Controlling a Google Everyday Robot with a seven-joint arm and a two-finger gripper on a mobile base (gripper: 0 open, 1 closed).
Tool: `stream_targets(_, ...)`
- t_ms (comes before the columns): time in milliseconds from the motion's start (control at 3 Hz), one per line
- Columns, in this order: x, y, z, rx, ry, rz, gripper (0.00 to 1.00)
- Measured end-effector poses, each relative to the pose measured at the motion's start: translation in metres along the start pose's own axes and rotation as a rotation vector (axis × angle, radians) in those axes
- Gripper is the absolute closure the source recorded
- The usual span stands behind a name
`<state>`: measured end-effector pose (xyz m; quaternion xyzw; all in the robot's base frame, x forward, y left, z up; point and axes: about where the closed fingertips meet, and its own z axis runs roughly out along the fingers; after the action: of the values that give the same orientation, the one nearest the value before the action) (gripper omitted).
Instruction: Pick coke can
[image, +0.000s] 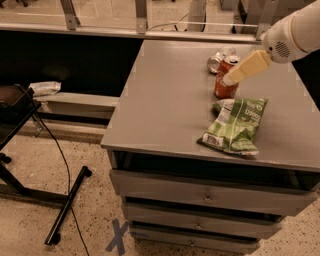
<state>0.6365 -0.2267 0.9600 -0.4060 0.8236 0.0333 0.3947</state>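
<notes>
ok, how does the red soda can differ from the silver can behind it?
Colour: the red cylindrical soda can has a silver top; the plain silver can is bare metal. Pose: the red can stands upright; the silver can seems to lie on its side. The gripper overlaps the red can's upper part in view, not the silver can. Both sit on the grey table.

Cream pincer (236, 75) by red coke can (225, 87); green chip bag (235, 125); grey table (165, 100).
</notes>
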Motion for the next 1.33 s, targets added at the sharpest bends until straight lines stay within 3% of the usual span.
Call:
stream_targets(333, -0.004, -0.011, 0.027, 0.012, -0.071, 0.096, 0.00)
stream_targets(1000, 0.003, -0.026, 0.068, 0.036, -0.120, 0.191, 0.03)
stream_targets(1333, 0.005, -0.029, 0.076, 0.040, -0.150, 0.201, 0.25)
